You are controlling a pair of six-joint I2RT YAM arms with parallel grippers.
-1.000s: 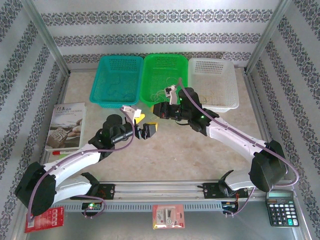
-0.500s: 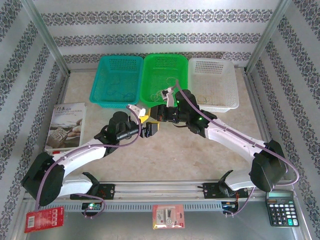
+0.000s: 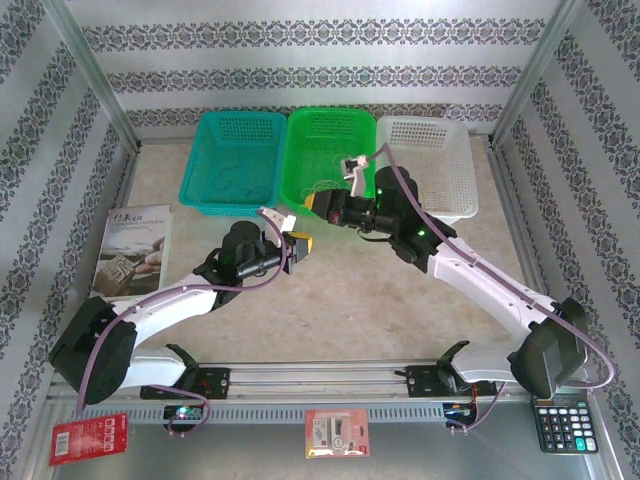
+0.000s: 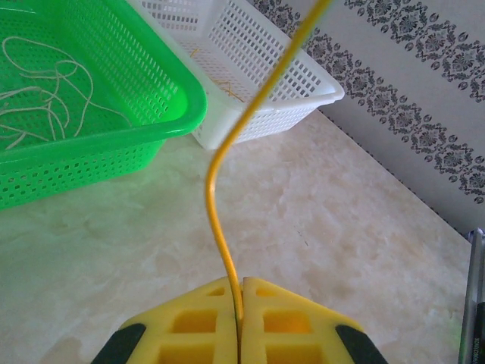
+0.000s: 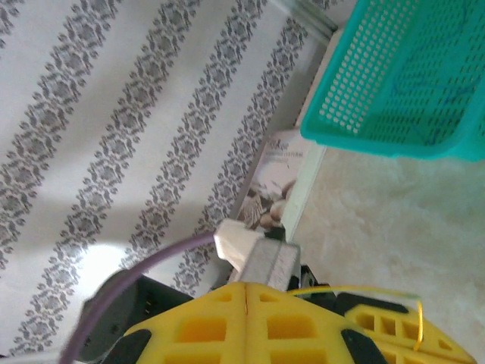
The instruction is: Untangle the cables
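Left fingers: the left gripper (image 4: 241, 283) is closed tight, with the yellow cable (image 4: 210, 178) pinched in the seam between its 2 pads.
Right fingers: the right gripper (image 5: 246, 288) is closed too. The same cable comes out at its far side and hooks down toward the left pads, so it appears to hold the other stretch.
Cable place: in the air between the 2 grippers, above the table just in front of the green basket (image 4: 114, 144).
Cable axis: from the left pads it rises, kinks once, then runs straight up and away. Its long axis goes gripper to gripper, near to far, almost straight up the picture in the top view.
Around: whitish cables (image 4: 45, 91) lie loose in the green basket, and the white basket (image 4: 295, 106) sits just beside it.
Risk 1: the span is short and the cable thin, so pulling the arms apart with both grips tight could drag it through the pads or sharpen the kink.
Risk 2: I cannot tell where the free ends are. If 1 trails into a basket, a pull could snag it on the cables there.
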